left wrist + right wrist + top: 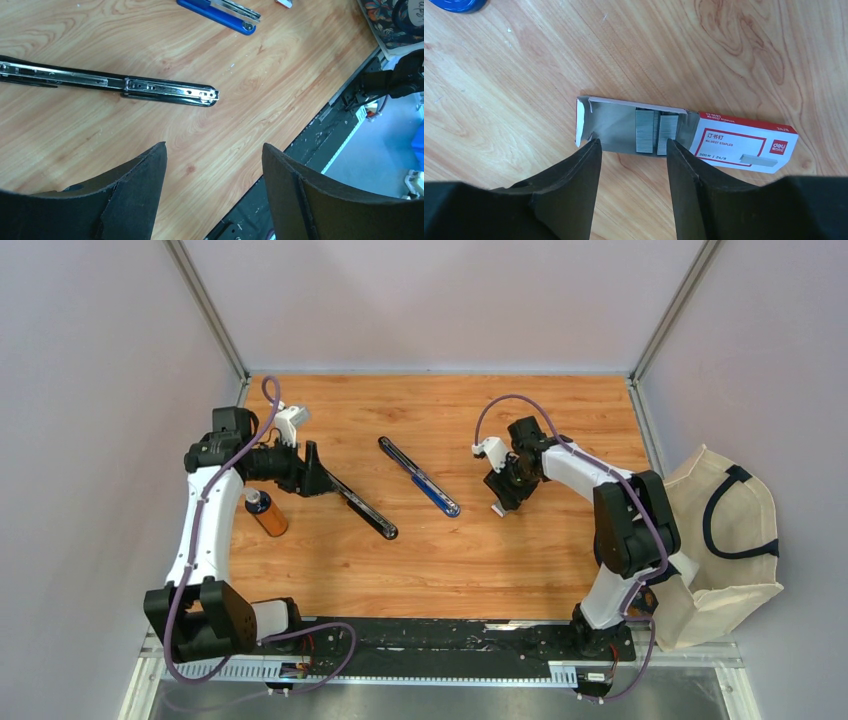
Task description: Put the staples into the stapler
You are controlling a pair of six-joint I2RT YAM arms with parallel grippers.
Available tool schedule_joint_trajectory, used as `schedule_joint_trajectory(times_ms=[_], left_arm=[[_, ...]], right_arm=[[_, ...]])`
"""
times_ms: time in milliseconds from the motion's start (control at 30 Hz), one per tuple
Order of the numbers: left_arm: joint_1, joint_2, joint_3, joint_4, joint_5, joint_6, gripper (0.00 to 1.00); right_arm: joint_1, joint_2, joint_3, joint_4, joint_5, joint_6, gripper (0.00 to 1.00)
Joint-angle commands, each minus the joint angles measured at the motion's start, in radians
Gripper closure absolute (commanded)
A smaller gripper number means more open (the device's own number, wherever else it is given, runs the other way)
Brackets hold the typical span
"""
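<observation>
The staples are two short grey strips lying side by side in the slid-out tray of a small white box with a red label. My right gripper hovers at the tray's near edge, jaws apart, nothing between them. In the top view my right gripper stands right of a blue stapler, which is folded open flat. A black stapler, also open flat, lies left of it. My left gripper is open high above the table, short of the black stapler; the black stapler shows its metal channel.
An orange bottle lies near the left arm. A cloth bag hangs off the table's right edge. The blue stapler shows at the top of the left wrist view. The black rail runs along the table's near edge.
</observation>
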Motion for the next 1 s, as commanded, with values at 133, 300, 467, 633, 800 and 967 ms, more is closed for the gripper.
schedule_joint_trajectory(times_ms=[133, 300, 467, 633, 800, 967], left_arm=[[0.007, 0.056, 0.006, -0.015, 0.037, 0.042, 0.22], [0.007, 0.056, 0.0, -0.009, 0.044, 0.041, 0.22], [0.007, 0.053, -0.005, -0.006, 0.047, 0.044, 0.22], [0.007, 0.05, -0.01, -0.004, 0.05, 0.041, 0.22], [0.007, 0.05, -0.014, -0.001, 0.05, 0.039, 0.22], [0.007, 0.045, -0.017, 0.002, 0.053, 0.039, 0.22]], right_arm=[[-0.009, 0.006, 0.005, 0.074, 0.014, 0.022, 0.47], [-0.009, 0.029, 0.009, 0.074, 0.018, 0.019, 0.47], [-0.007, 0.044, 0.009, 0.073, 0.024, 0.015, 0.48], [-0.007, 0.052, 0.012, 0.071, 0.024, 0.015, 0.48], [-0.007, 0.063, 0.015, 0.074, 0.03, 0.016, 0.5], [-0.01, 0.073, 0.016, 0.074, 0.038, 0.019, 0.59]])
